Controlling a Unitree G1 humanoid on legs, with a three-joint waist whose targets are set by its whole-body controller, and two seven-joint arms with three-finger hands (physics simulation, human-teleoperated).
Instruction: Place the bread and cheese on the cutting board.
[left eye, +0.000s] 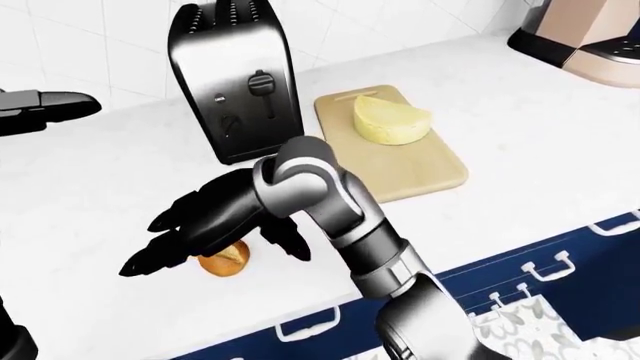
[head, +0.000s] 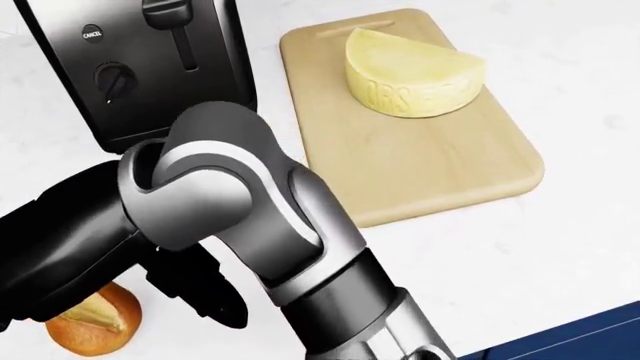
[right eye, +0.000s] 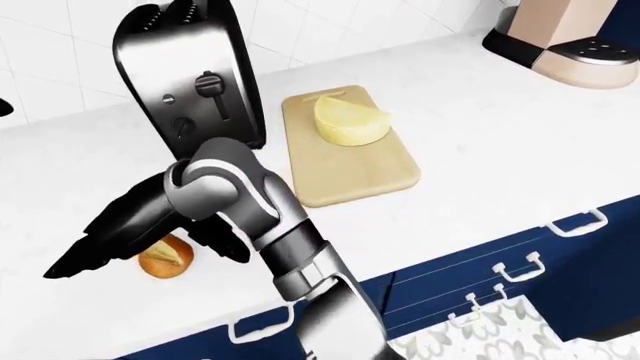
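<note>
Black toaster (left eye: 235, 82), coffee machine (right eye: 560, 37), white counter (left eye: 540, 142)

The right hand (left eye: 205, 225) covers the upper part of the bread (left eye: 227, 260). The left hand (left eye: 45, 107) is cut off at the left-eye view's left edge; its finger posture is indeterminable. The coffee machine (right eye: 560, 34) is cropped at top right.

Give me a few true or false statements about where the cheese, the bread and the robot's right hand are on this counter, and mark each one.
1. The cheese lies on the cutting board. True.
2. The bread is on the board too. False: it sits on the white counter, left of the board.
3. The right hand hangs over the bread, fingers open. True.
4. The toaster stands right of the board. False: it stands left of it.
</note>
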